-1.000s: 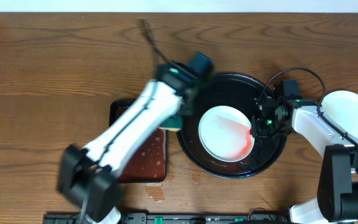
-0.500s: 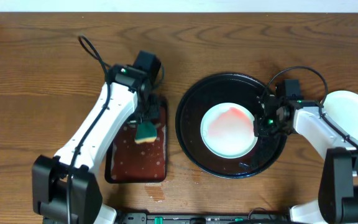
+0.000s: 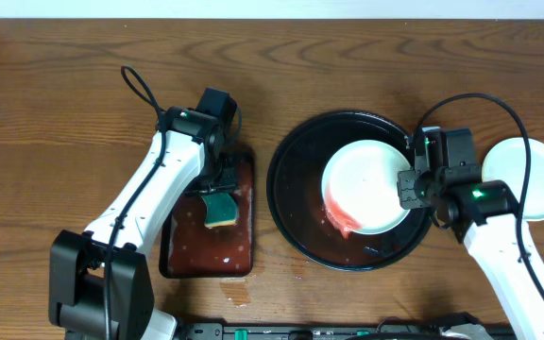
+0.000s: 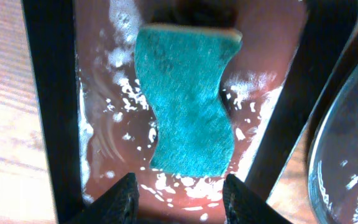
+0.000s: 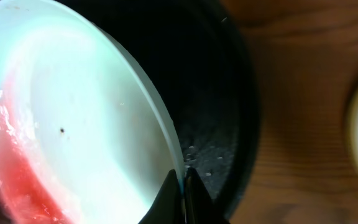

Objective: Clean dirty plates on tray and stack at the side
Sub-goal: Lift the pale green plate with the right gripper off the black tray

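Red-smeared plate [image 3: 366, 186] tilted, rim pinched in closed right tool [image 3: 409, 184], over black tray [image 3: 296, 212]. Right arm reaching in from table edge, elbow bent. Second plate [image 3: 527, 175] just right of that tool. Left tool [image 4: 182, 193] spread, holding nothing, directly above green sponge [image 4: 188, 106] in red-brown tray [image 3: 239, 255].

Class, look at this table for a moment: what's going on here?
The right end effector is shut on the rim of a white plate, holding it tilted in the black tray. A red smear shows on the plate's lower side. The left end effector stands open above a green sponge lying in the wet red-brown tray. Another plate sits on the table at the right.
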Tool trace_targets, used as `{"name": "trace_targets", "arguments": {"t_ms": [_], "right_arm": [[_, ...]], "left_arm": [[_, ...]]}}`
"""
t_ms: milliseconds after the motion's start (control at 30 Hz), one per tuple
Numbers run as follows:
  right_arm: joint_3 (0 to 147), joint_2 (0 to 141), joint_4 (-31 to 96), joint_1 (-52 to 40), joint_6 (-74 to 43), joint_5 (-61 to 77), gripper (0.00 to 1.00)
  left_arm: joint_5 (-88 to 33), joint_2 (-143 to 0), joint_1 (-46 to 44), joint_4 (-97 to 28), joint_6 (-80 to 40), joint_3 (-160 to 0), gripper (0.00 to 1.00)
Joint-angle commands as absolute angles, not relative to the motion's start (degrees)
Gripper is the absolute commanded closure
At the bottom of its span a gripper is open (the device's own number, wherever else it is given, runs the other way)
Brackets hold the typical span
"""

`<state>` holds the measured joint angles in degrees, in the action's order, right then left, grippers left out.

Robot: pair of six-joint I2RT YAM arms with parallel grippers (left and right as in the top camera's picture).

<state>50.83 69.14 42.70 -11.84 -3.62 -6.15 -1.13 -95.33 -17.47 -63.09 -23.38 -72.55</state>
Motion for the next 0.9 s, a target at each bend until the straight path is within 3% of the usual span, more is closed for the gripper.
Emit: {"name": "trace_targets", "arguments": {"t_ms": [0, 200, 300, 600, 867], "right_arm": [[52.38, 67.05, 42.46, -14.57, -1.96, -15.05, 0.99], [54.26, 64.97, 42.44, -20.82, -1.39, -23.38, 0.99], [54.5, 64.38, 42.44, -25.39, 0.14, -28.4, 0.99], [54.5, 64.38, 42.39, -42.74, 4.01, -52.01, 0.99], [54.5, 64.38, 41.28, -50.43, 7.11, -61.21, 0.99]], "left_arm": [[-0.93, -91.44, -16.4, -64.03, -22.06, -74.54, 0.53], [-0.89, -81.45, -14.9, -63.96, -22.09, -74.54, 0.25], [-0.89, -77.56, -14.9, -63.99, -22.09, -74.52, 0.19], [-0.89, -74.54, -14.9, -63.99, -22.09, -74.48, 0.18], [-0.89, -74.54, -14.9, -63.99, -22.09, -74.48, 0.18]]}}
